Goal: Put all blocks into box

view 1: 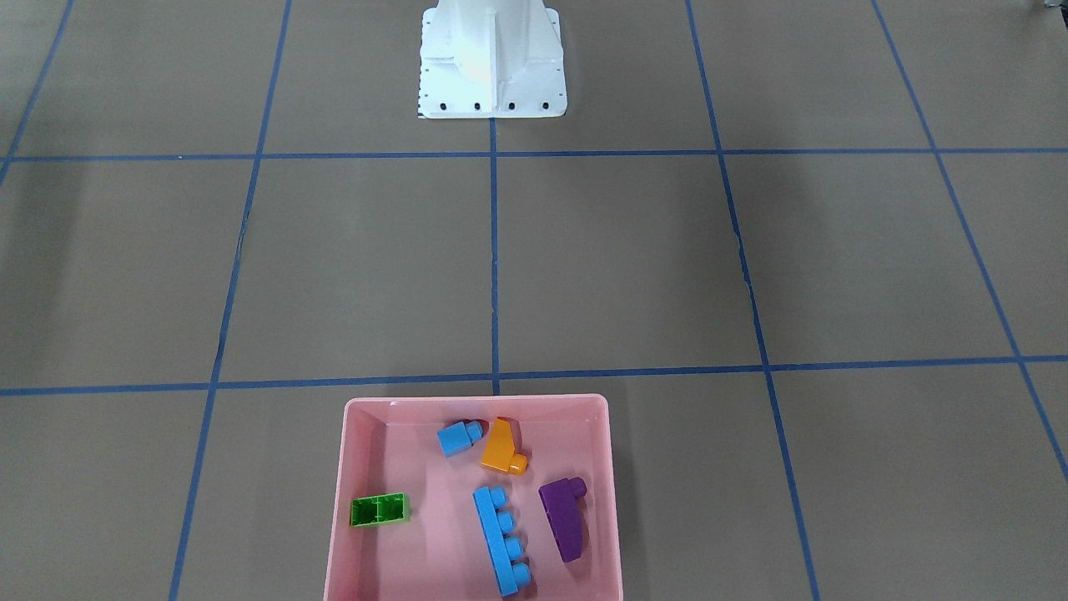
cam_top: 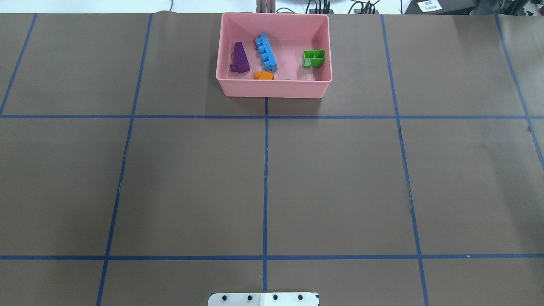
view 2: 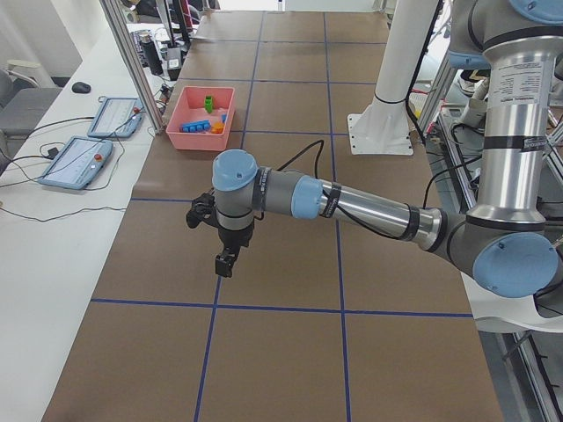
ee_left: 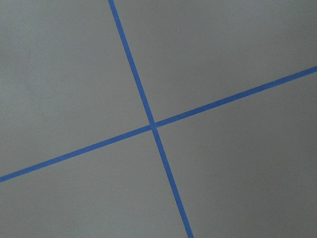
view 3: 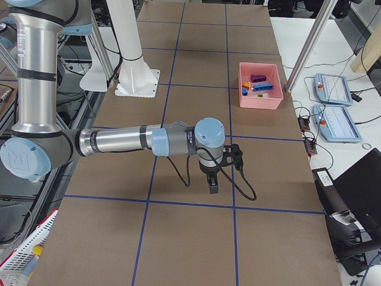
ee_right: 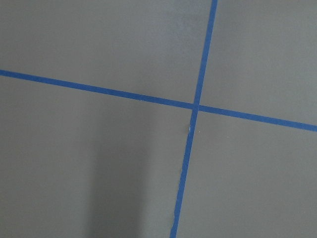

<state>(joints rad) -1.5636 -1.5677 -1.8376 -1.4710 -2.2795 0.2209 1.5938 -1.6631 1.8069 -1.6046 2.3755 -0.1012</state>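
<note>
Box [view 1: 367, 534] hugs your edge of the table [view 1: 667, 275], blocks [view 1: 503, 541] inside; left gripper [view 2: 224, 262], right gripper [view 3: 213, 186] well clear, fingers: can't tell.

A shallow rectangular pink plastic tray [cam_top: 274, 88] sits at 12 o'clock on the brown paper-covered table [cam_top: 191, 182], close to the far edge. Inside it, a purple sloped toy brick [cam_top: 240, 58] lies at 9 o'clock. Just beside that, toward the middle, is a long blue four-stud bar [cam_top: 266, 52], set at an angle. A green two-cell brick [cam_top: 313, 58] rests at 3 o'clock, well apart from the others, with its hollow cells showing. At 6 o'clock an orange brick [cam_top: 264, 75] lies against the near wall, which partly hides it. A sliver of a small blue block [cam_top: 287, 79] peeks over the rim to its right. Blue tape lines [cam_top: 265, 170] grid the table. A white bolted metal plate [cam_top: 263, 299] sits at 6 o'clock on the view's edge.
</note>
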